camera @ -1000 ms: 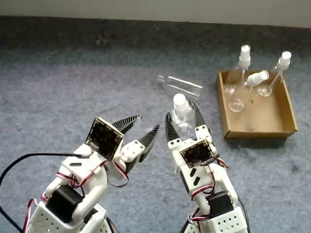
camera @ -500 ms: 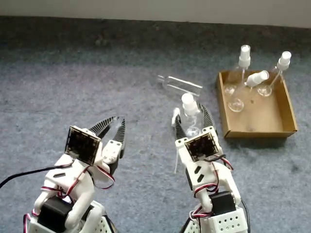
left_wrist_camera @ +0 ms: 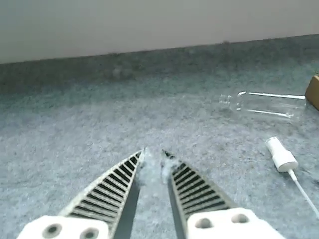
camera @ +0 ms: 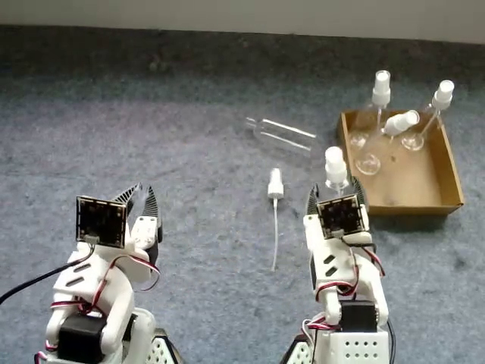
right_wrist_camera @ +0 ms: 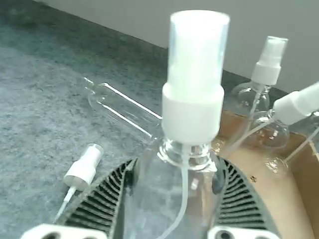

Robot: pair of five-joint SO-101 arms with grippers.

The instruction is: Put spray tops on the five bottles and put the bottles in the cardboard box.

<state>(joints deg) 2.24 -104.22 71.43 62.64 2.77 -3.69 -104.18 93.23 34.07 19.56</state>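
Note:
My right gripper (camera: 334, 199) is shut on a clear bottle (right_wrist_camera: 174, 194) with a white spray top (camera: 335, 162), held upright just left of the cardboard box (camera: 443, 199). Three capped bottles (camera: 381, 92) stand in the box's far end. An uncapped clear bottle (camera: 282, 134) lies on its side on the carpet, seen too in the left wrist view as bottle (left_wrist_camera: 264, 103). A loose white spray top (camera: 275, 184) with its long tube lies between the arms. My left gripper (left_wrist_camera: 153, 158) hangs over bare carpet at the left, its jaws slightly apart and holding nothing.
Grey carpet covers the floor, with a pale wall (camera: 242, 14) along the far edge. Open carpet lies left of the lying bottle.
My right gripper kept hold of the capped bottle and carried it right, toward the box. My left arm drew back to the left and narrowed its jaws. The loose spray top came into sight.

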